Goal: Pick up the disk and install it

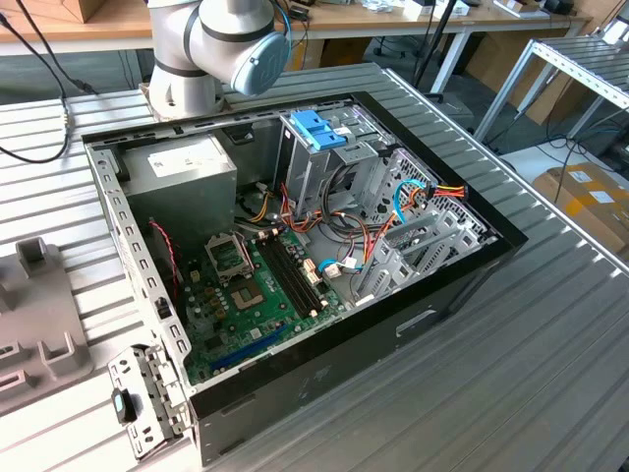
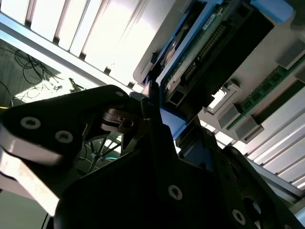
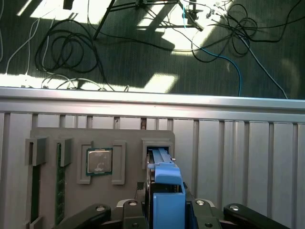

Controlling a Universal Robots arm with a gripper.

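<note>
Gripper (image 3: 167, 206) is seen closed on the disk (image 3: 167, 183): in the first wrist view the black fingers (image 3: 129, 206) are pressed to either flank of the bright blue carrier, with the blue end tab between them. In the second wrist view the gripper (image 2: 169, 121) is noted clamped at the blue end of the disk (image 2: 209, 43), whose green circuit board and dark body are exposed beyond it. The disk is held on edge, its far end at the mouth of a slot in a grey fixture plate (image 3: 128, 138); whether it is seated there cannot be told. On the same plate a processor (image 3: 98, 160) is recorded in a square pocket beside the slot, and a green memory stick (image 3: 59, 191) in a narrow channel further along. The plate is laid on a ribbed aluminium table (image 3: 238, 157). Past the table edge, dark floor (image 3: 143, 62) is observed with bright sun patches and loose black cables (image 3: 66, 47). In the exterior view the ribbed table (image 1: 511, 374) is seen carrying an open black computer case (image 1: 452, 285), motherboard (image 1: 246, 295) exposed, with a light-blue bracket (image 1: 319, 130) atop the grey drive cage. The arm base (image 1: 206, 49) is mounted behind the case. Beyond, wooden benches (image 1: 98, 25) are noted, with a metal rack (image 1: 580, 59) and a cardboard box (image 1: 590, 197) at the exterior view's right.
</note>
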